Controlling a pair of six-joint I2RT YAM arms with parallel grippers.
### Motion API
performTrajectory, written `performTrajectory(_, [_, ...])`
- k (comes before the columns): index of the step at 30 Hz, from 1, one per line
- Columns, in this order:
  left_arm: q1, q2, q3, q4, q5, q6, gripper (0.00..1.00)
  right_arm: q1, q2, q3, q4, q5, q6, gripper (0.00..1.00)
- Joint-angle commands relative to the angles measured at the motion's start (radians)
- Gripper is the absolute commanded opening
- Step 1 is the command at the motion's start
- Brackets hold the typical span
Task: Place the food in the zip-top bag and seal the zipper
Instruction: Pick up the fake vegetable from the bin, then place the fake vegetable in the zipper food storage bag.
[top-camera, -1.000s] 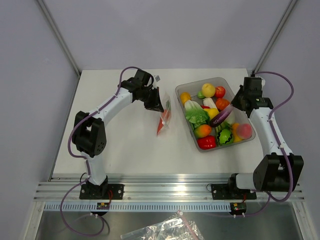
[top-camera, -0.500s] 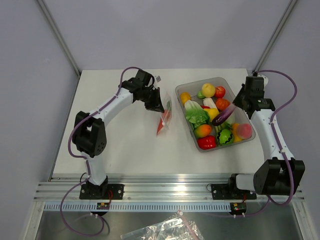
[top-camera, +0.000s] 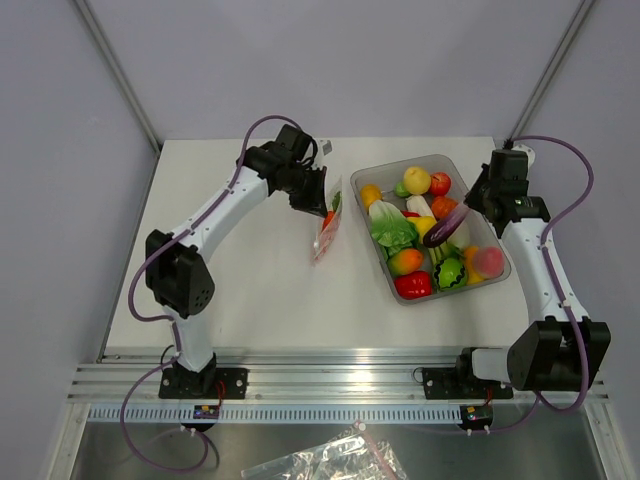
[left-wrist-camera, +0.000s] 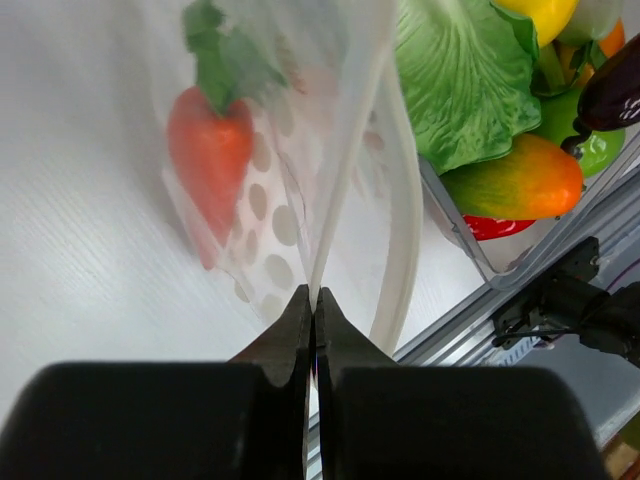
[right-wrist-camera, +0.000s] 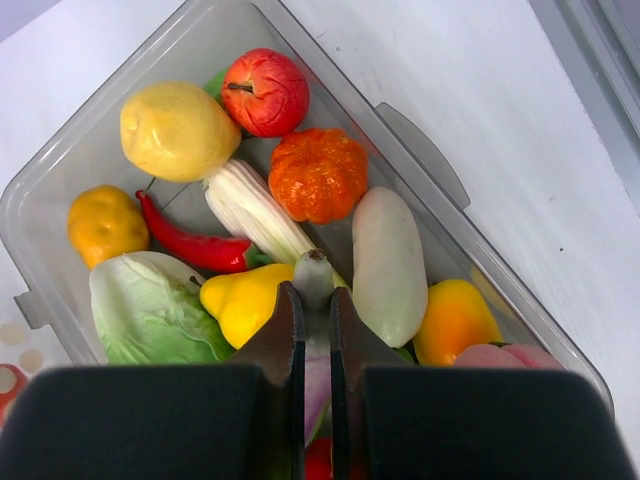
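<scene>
Left gripper (top-camera: 316, 190) moved up since last frame, and bag (top-camera: 326, 232) went with it. We see its fingers pressed together on one zipper (left-wrist-camera: 345, 170) strip. Bag hangs just left of tub, mouth gaping, carrot (left-wrist-camera: 208, 150) inside. Right gripper (right-wrist-camera: 312, 300) clamped on eggplant (top-camera: 443, 228) stem end, held over tub.

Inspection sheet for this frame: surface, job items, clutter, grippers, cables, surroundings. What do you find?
Surface: white table, nothing spilled.
Job's things: zip-top bag held by its edge, red-orange piece inside; eggplant held over the bin.
Clutter: lettuce, red pepper and other toy produce in the bin; spare bags below the rail.
Grippers: left gripper shut on the zip-top bag; right gripper shut on the eggplant.
Cables: purple cables loop off both arms, unsnagged.
Surroundings: grey walls; nothing else seen.
</scene>
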Motion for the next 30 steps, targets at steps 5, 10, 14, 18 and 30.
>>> performTrajectory(5, [-0.051,-0.015,0.1,-0.102,-0.097,0.086,0.0,0.011,-0.056,0.051,0.061,-0.028,-0.003,0.0])
performTrajectory(10, [-0.07,0.04,0.129,-0.072,-0.053,0.051,0.0,0.013,-0.088,0.073,0.058,-0.09,0.011,0.0])
performTrajectory(14, [-0.097,0.115,0.201,-0.076,-0.028,0.028,0.0,0.067,-0.068,0.15,0.008,-0.111,0.017,0.0])
performTrajectory(18, [-0.111,0.17,0.249,-0.072,0.004,0.011,0.0,0.164,-0.057,0.212,0.013,-0.101,0.032,0.0])
performTrajectory(30, [-0.122,0.19,0.251,-0.064,0.006,0.0,0.0,0.396,0.081,0.355,0.038,-0.058,0.071,0.0])
